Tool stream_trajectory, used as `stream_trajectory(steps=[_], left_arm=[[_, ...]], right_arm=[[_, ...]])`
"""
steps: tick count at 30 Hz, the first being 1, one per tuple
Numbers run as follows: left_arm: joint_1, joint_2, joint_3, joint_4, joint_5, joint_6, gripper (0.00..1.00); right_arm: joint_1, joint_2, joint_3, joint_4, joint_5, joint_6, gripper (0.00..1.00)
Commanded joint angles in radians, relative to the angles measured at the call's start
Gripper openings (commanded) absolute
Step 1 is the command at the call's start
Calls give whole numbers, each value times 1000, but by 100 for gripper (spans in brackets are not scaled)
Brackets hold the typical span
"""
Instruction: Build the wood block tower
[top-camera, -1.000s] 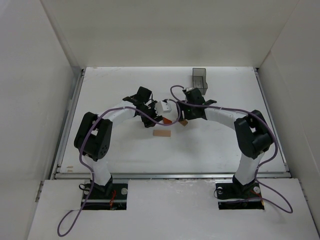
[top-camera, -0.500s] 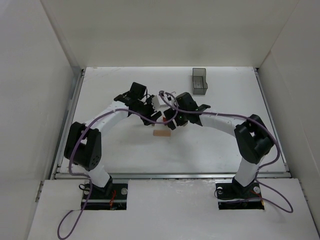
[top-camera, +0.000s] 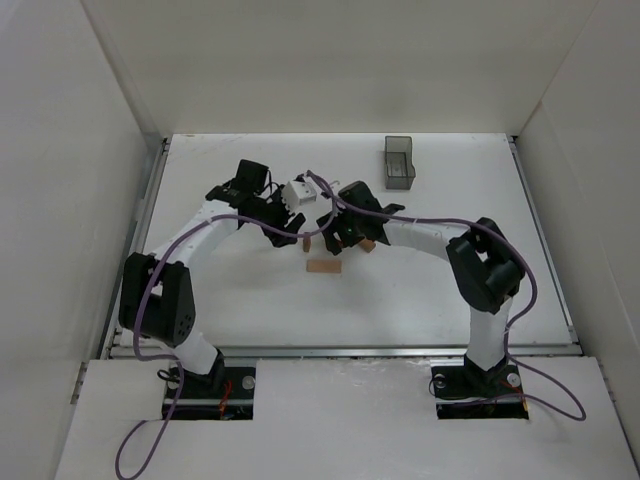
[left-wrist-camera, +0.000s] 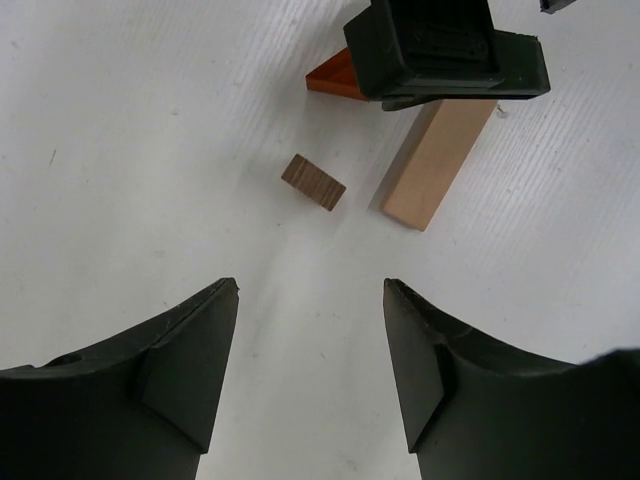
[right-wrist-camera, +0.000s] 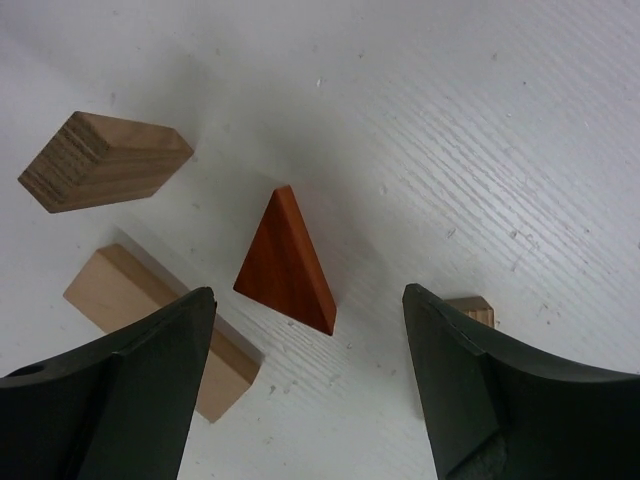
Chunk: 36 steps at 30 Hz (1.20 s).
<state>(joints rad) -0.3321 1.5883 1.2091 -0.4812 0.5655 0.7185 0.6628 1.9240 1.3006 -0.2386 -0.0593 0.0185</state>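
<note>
Four wood blocks lie loose on the white table. The orange triangular piece (right-wrist-camera: 285, 265) lies flat just ahead of my right gripper (right-wrist-camera: 308, 295), which is open and empty above it. A long pale block (right-wrist-camera: 160, 330) sits to its left, a darker short block (right-wrist-camera: 105, 160) beyond that, and a small block (right-wrist-camera: 470, 308) peeks out by the right finger. My left gripper (left-wrist-camera: 311, 290) is open and empty, with the short block (left-wrist-camera: 313, 183), the long block (left-wrist-camera: 438, 160) and the triangle (left-wrist-camera: 335, 78) ahead of it. In the top view the long block (top-camera: 324, 269) lies in front of both grippers.
A translucent dark grey bin (top-camera: 399, 162) stands at the back right of the table. White walls close in the table (top-camera: 240, 300) on the left, back and right. The right gripper's black body (left-wrist-camera: 445, 50) hangs over the blocks in the left wrist view.
Both grippers have shifted left. The right gripper has moved over the orange triangle. The left gripper has pulled back to the left of the blocks. The long block has not moved.
</note>
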Motion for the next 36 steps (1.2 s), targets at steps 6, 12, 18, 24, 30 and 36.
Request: stream_trajectory(steps=[6, 12, 18, 24, 30, 36], left_arm=[[54, -93, -29, 33, 54, -79, 57], [54, -102, -39, 33, 54, -88, 57], [54, -102, -39, 33, 45, -88, 57], [15, -102, -59, 33, -25, 53, 62], [-8, -62, -69, 46, -47, 191, 62], [-28, -13, 4, -16, -1, 459, 62]], right_arm=[[6, 47, 71, -8, 96, -8, 80], [6, 67, 107, -18, 151, -26, 79], [6, 86, 146, -37, 170, -37, 78], [-23, 84, 164, -47, 190, -37, 78], [-55, 14, 143, -36, 124, -19, 79], [-101, -91, 86, -27, 75, 17, 79]])
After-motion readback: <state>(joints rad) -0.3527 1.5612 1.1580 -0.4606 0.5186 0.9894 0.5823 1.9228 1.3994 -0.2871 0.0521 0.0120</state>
